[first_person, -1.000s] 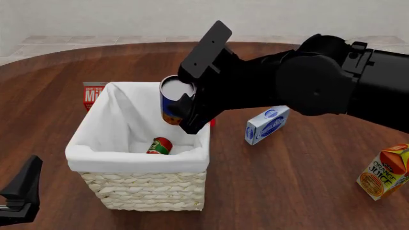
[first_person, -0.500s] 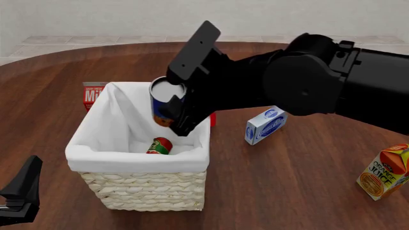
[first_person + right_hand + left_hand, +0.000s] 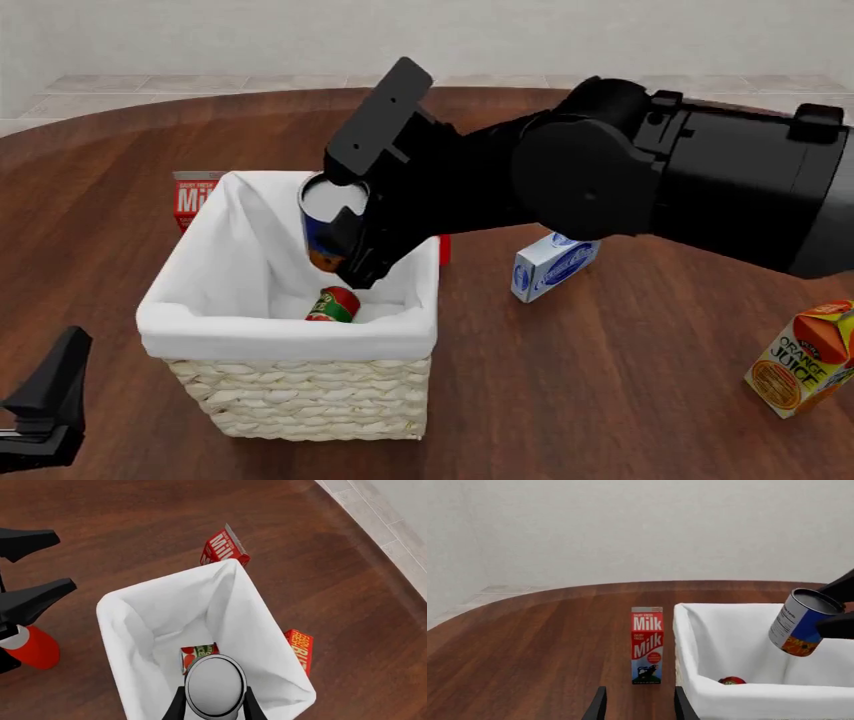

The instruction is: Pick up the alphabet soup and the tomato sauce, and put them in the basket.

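Red-and-green tomato sauce can (image 3: 335, 303) lies inside cream wicker basket (image 3: 307, 398); blue alphabet soup can (image 3: 324, 225), clamped by right gripper (image 3: 212, 706), hangs above, unreleased; left gripper (image 3: 637, 707) gapes, empty.

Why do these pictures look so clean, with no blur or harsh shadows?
Simulator renders: the front view is sharp throughout with flat light, the right arm nearly featureless black above the basket. The right wrist view shows the alphabet soup lid as plain grey without glare. The left wrist view keeps the milk carton crisp.
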`<act>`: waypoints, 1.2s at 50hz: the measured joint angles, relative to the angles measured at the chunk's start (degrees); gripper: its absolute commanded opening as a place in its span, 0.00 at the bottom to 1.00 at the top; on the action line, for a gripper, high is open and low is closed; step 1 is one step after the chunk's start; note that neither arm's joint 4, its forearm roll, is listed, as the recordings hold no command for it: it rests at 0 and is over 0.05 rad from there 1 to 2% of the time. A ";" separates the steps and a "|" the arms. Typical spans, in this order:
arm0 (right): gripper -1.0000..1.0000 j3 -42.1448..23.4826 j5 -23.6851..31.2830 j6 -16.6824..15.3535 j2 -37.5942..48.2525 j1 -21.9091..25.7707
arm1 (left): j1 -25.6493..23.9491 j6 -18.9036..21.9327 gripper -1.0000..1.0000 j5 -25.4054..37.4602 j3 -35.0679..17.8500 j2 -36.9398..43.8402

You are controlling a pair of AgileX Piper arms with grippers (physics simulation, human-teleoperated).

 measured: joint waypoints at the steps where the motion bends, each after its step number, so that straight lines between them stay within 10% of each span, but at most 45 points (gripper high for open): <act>1: 0.00 -0.06 0.01 0.02 0.17 0.01 | -0.02 0.03 1.00 0.02 0.00 0.00; 50: 0.00 -0.73 0.10 0.98 6.45 -0.19 | 0.29 -0.52 1.00 -0.28 -0.02 -0.01; 51: 1.00 -0.75 0.11 0.96 6.53 -0.21 | 0.29 -0.52 1.00 -0.28 -0.02 -0.01; 60: 1.00 -1.17 0.09 1.62 6.82 -0.33 | 0.29 -0.53 1.00 -0.28 -0.02 -0.01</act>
